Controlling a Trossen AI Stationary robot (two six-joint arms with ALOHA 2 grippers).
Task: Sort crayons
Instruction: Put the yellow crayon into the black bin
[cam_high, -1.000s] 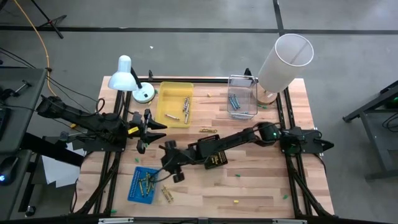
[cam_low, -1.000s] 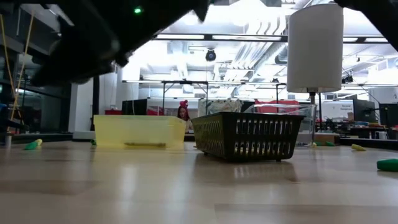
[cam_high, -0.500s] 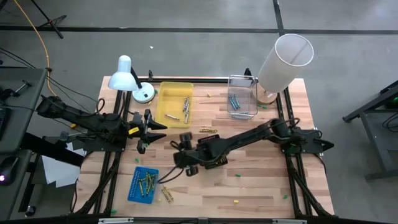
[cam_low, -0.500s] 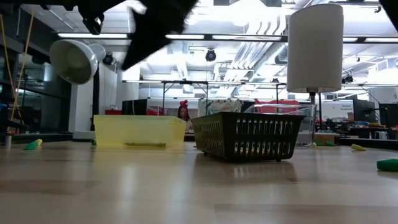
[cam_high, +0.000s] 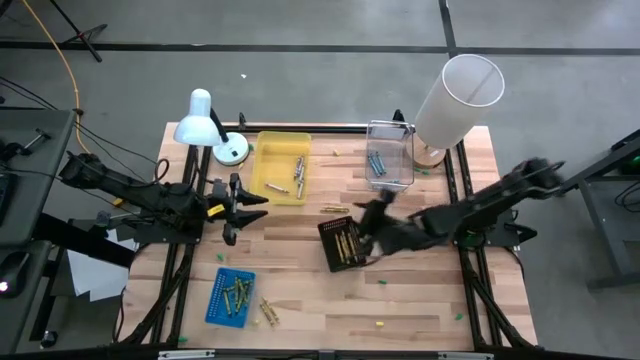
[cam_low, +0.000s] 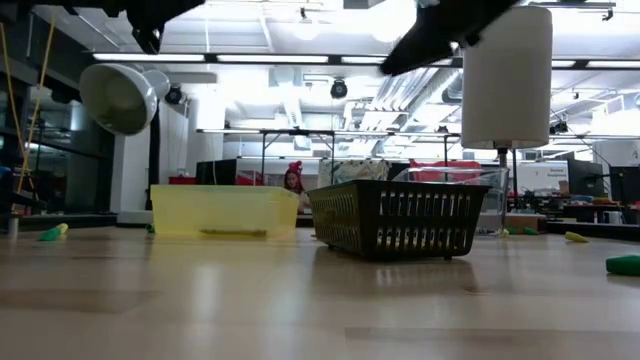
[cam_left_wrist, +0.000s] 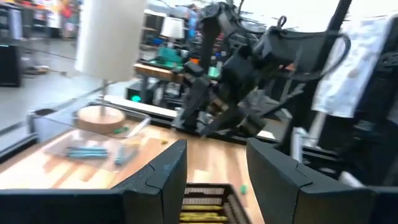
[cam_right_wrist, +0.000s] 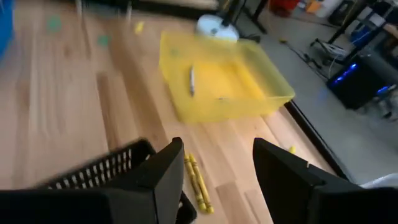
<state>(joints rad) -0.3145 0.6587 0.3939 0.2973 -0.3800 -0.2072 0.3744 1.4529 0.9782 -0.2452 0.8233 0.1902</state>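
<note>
Yellow crayons lie in the black basket at mid table, which also shows in the low view. Greyish crayons lie in the yellow tray, bluish ones in the clear tray, yellow-green ones in the blue tray. Two loose yellow crayons lie on the wood between basket and yellow tray. My right gripper hovers open and empty over the basket's right side. My left gripper waits open and empty at the left edge.
A white desk lamp stands at the far left and a tall white cylinder at the far right. More loose crayons lie beside the blue tray, and a small yellow bit lies near the front edge. Bare wood shows at the near right.
My right gripper has drawn back from beside the blue tray toward the table's right and far edges, passing over the black basket, its arm folding back to the right edge. The trays, basket and crayons have stayed where they were.
</note>
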